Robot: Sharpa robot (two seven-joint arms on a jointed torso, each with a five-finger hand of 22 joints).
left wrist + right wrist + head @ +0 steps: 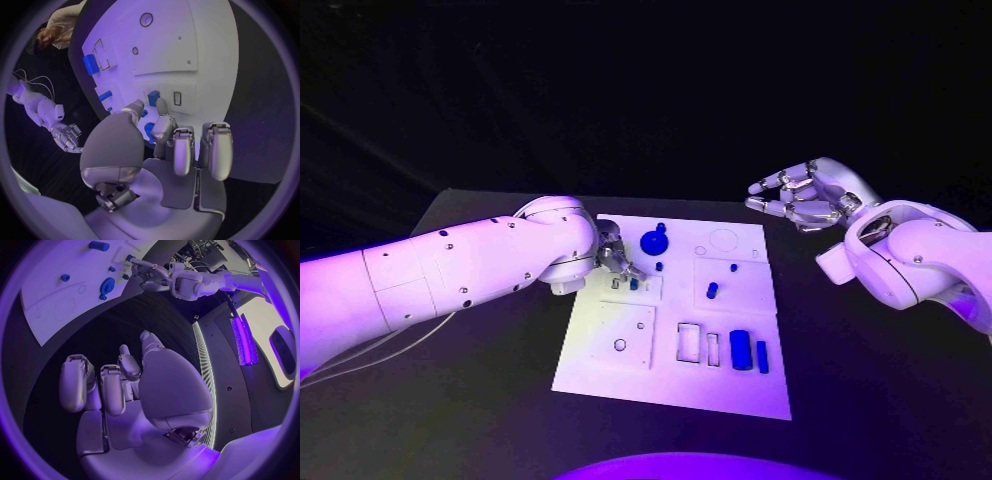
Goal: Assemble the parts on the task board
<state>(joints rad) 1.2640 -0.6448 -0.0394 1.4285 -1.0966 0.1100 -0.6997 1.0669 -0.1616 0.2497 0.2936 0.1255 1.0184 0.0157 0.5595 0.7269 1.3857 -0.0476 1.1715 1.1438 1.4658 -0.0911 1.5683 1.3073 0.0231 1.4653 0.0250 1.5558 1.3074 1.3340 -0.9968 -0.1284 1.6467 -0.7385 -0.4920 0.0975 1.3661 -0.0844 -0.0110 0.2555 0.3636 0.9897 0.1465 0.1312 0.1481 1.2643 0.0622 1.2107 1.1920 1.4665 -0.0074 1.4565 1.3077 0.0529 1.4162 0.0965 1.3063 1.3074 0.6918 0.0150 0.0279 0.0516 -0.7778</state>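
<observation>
Left hand at the task board, right hand idle off its far right corner.

Head view: the left hand (615, 262) reaches over the task board (603, 365); its fingertips hover over a small blue part (633, 284). A round blue part (655, 240) lies just beyond, 2 blue blocks (749, 351) nearer the robot.
Left wrist view: a blue part sits on the board beyond thumb and finger (162, 124).
Right wrist view: the right hand (125, 390) hovers over black table (119, 325), fingers curled loosely, holding nothing.
</observation>
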